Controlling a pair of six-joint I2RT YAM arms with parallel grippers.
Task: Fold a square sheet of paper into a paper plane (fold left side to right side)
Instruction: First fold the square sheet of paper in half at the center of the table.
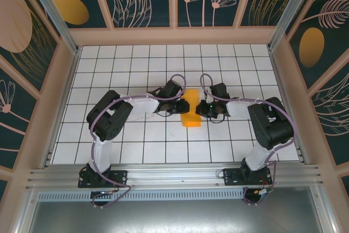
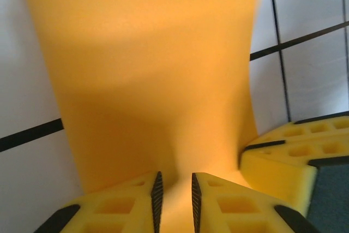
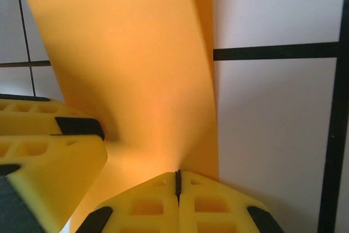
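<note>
The right gripper is closed, apparently pinching the square sheet of paper; the left gripper is slightly open around it.

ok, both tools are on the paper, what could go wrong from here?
1. Left tool jaws stand slightly apart around the orange paper: it may slip, skewing the fold.
2. Right tool is clamped on the paper's edge: opposing pulls could tear it.
3. The tools sit very close; they might collide.
</note>
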